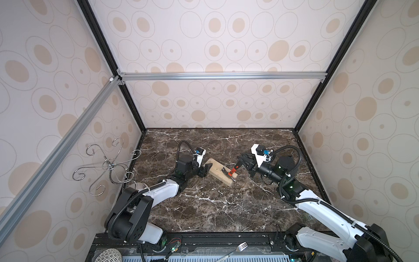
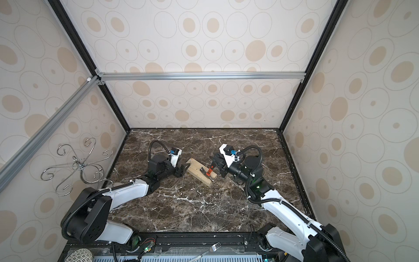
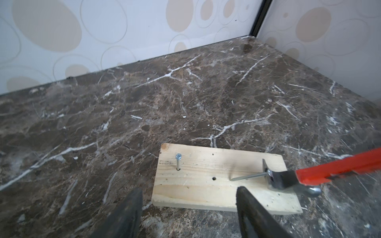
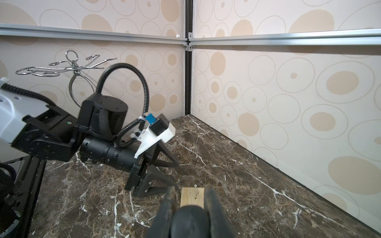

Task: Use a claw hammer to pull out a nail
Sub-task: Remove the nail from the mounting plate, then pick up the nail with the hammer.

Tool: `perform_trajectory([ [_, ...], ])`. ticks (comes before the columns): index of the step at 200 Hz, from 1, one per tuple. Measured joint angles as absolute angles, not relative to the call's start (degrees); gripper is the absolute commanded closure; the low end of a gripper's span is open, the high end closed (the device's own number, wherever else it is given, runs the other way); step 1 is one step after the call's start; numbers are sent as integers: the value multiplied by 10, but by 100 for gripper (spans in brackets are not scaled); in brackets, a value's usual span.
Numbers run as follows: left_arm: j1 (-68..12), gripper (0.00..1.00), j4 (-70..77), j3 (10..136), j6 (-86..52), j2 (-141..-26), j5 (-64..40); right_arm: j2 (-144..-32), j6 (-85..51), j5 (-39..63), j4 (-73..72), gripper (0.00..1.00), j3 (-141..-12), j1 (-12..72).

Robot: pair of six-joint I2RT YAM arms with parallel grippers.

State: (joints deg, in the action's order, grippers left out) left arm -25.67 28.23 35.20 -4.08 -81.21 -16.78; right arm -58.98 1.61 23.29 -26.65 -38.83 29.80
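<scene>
A pale wooden block (image 1: pixel 217 171) (image 2: pixel 197 170) lies on the marble table. The claw hammer (image 1: pixel 231 172) (image 2: pixel 209 171) leans over its right end, orange-red handle (image 3: pixel 338 167) rising toward my right gripper (image 1: pixel 238 165). That gripper is shut on the black handle end (image 4: pixel 190 220). The steel claw (image 3: pixel 274 177) hooks the head of a tilted nail (image 3: pixel 247 176) whose tip rests on the wood. A second nail (image 3: pixel 178 162) (image 4: pixel 195 191) stands upright near the block's other end. My left gripper (image 1: pixel 205 170) (image 3: pixel 189 197) is open at that end, holding nothing.
A chrome wire hook stand (image 1: pixel 108 165) rises at the left beside my left arm. A silver fork (image 1: pixel 240 246) lies on the front ledge. Patterned walls close in the table on three sides. An empty nail hole (image 3: pixel 214 178) shows in the block.
</scene>
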Motion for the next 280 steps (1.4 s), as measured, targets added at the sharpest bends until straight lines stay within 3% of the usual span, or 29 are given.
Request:
perform_trajectory([
  [76, -338, 39, 344, 242, 118, -736, -192, -577, -26, 230, -180, 100, -470, 298],
  [187, -375, 59, 413, 236, 188, -803, -146, -577, -80, 283, -154, 100, -489, 298],
  [227, -382, 69, 418, 239, 197, -813, -132, -577, -86, 297, -154, 100, -490, 298],
  [246, -383, 80, 424, 239, 204, -813, -124, -577, -88, 300, -154, 100, -490, 298],
  [280, -384, 91, 428, 239, 215, -813, -118, -577, -89, 307, -150, 100, -499, 298],
])
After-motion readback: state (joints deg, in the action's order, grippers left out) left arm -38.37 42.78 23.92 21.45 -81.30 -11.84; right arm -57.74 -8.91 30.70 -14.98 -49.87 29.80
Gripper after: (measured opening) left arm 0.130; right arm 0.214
